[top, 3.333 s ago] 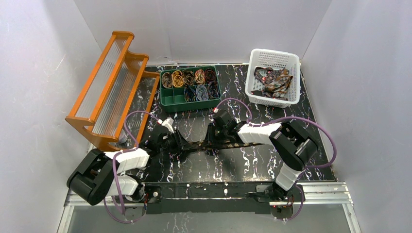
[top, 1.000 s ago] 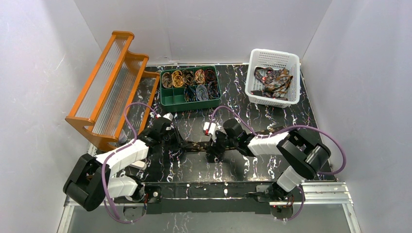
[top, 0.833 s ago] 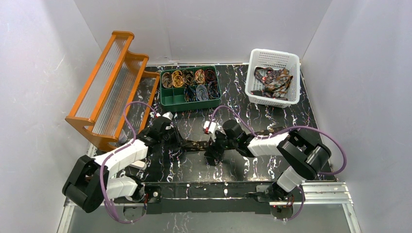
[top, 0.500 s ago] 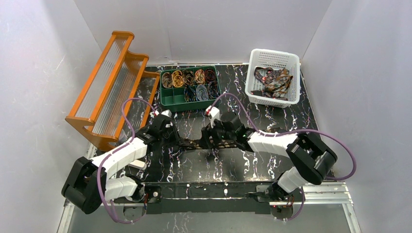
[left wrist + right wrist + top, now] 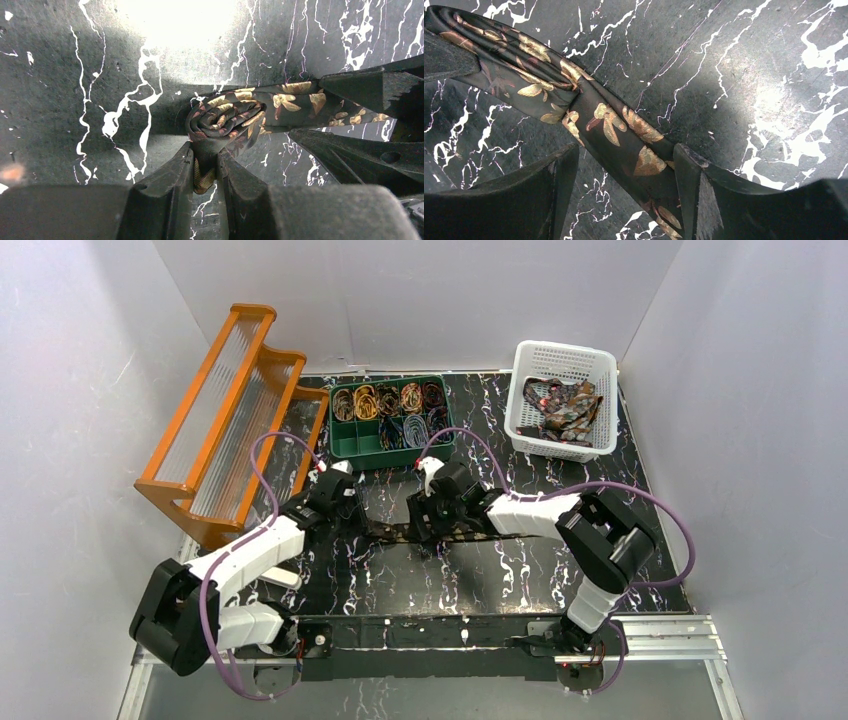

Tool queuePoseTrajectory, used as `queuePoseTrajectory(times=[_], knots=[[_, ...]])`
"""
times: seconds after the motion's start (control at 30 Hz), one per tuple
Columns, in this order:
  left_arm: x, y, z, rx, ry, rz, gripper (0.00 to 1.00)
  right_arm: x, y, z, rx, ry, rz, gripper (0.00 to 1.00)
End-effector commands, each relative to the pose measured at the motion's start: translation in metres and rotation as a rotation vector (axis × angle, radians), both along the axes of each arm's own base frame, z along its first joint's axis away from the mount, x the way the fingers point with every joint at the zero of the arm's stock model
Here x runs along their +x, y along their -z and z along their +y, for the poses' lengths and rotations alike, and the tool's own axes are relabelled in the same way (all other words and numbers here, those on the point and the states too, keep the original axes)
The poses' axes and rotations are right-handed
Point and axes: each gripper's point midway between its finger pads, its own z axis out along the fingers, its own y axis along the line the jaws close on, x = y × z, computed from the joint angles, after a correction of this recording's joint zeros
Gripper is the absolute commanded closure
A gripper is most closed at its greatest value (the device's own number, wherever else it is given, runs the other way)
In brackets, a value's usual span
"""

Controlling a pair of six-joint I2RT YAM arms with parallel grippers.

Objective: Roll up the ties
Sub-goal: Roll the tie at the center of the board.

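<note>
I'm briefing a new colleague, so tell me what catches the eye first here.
The floral tie lies half coiled at the centre of the table. The left hand pinches its spiral, while the open right hand straddles its flat tail. Behind it sits a green tray of coiled ties.

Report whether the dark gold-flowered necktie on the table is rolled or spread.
Partly rolled. The left gripper pinches a spiral coil of the dark gold-flowered necktie; the rest stretches unrolled under the open right gripper.

Dark tie [image 5: 225, 116] with gold leaf pattern lay on the tabletop [image 5: 520, 570], one end wound into a small spiral coil, the remainder extended as a narrow strip.
</note>
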Motion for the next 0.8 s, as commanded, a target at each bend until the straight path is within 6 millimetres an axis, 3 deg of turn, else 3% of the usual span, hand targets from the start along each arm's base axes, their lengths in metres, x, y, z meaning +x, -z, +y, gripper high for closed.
queuePoseTrajectory(times=[0.0, 0.37, 0.77], knots=[[0.006, -0.008, 0.007, 0.071, -0.002, -0.018, 0.98, -0.019, 0.016, -0.006, -0.042, 0.009, 0.133, 0.23], [0.008, -0.014, 0.011, 0.164, 0.021, -0.023, 1.00, -0.035, 0.009, 0.001, 0.068, 0.094, 0.266, 0.25], [0.006, -0.027, 0.011, 0.448, 0.092, -0.077, 1.00, -0.024, -0.016, 0.004, 0.099, 0.133, 0.218, 0.22]])
